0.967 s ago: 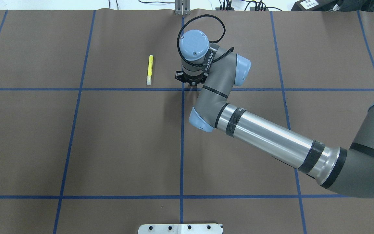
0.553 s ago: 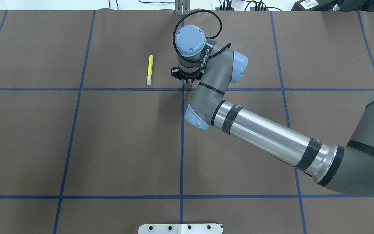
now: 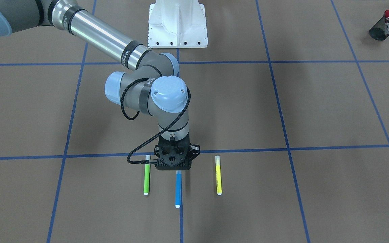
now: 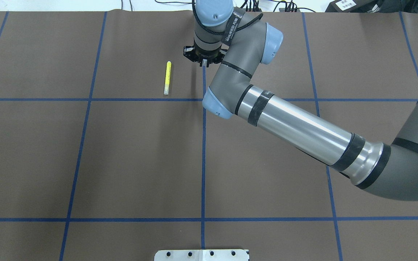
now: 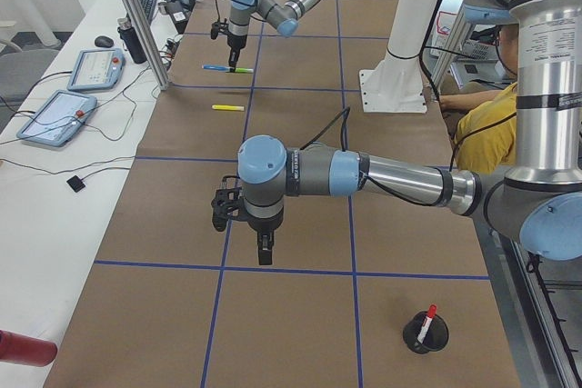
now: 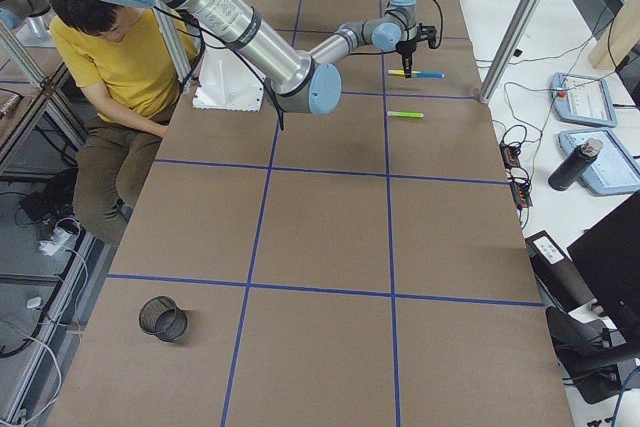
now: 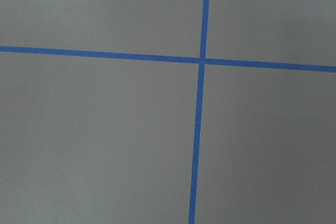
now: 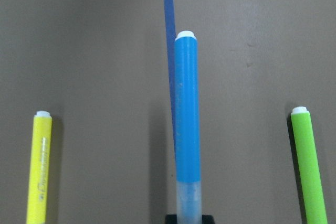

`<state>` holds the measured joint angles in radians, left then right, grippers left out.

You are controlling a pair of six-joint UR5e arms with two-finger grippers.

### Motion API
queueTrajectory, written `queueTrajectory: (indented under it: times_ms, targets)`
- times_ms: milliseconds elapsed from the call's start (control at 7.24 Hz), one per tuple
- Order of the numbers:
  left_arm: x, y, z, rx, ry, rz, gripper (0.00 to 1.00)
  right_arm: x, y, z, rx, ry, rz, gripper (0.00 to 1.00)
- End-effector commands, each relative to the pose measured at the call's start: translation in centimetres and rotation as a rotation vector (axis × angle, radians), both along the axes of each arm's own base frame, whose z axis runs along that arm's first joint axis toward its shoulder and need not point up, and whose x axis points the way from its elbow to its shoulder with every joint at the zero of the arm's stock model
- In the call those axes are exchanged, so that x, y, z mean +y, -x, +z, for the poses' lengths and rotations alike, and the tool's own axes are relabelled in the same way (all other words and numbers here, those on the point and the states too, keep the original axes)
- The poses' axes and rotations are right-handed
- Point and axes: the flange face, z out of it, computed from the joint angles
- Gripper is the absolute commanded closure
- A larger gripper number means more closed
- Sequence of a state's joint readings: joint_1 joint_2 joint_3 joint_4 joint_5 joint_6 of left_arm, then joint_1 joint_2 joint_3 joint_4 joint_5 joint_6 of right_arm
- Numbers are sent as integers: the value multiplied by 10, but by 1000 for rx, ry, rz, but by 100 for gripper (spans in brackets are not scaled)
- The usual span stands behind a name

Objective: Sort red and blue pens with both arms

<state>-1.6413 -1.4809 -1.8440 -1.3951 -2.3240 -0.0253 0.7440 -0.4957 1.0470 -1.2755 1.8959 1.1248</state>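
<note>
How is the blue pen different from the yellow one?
The blue highlighter has a blue body; the yellow highlighter a yellow one. The right gripper pinches the blue highlighter's cap, while the yellow highlighter lies untouched on the table. The blue highlighter's tip reaches farther from the robot than the yellow highlighter's. Both are slim, parallel, with white ends.
</note>
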Motion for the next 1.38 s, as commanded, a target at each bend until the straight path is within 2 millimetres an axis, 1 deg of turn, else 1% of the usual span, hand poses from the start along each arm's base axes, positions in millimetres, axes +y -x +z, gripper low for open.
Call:
queueTrajectory:
  times_ms: [0,138,415,553,691,829,1105,1244]
  targets:
    - [1,0,2,-1,4,1,0,-9,-67,6,-12,0,-56,100]
    - [1,-1,2,-1,6,0,0,-7,-111,27,-15,-5,-79,100]
    - [1,-1,2,-1,6,0,0,11,-203,97,-16,-47,-122,100]
    - [1,0,2,0,6,-2,0,16,-259,131,-27,-54,-135,100]
    - [1,0,2,0,6,-2,0,21,-320,162,-34,-87,-155,100]
    - [1,-1,2,0,5,0,0,44,-366,203,-16,-112,-178,100]
    - [2,0,2,-1,-14,-2,0,92,-430,269,41,-133,-197,100]
    - [3,-1,4,-1,-11,0,0,124,-469,307,82,-151,-222,100]
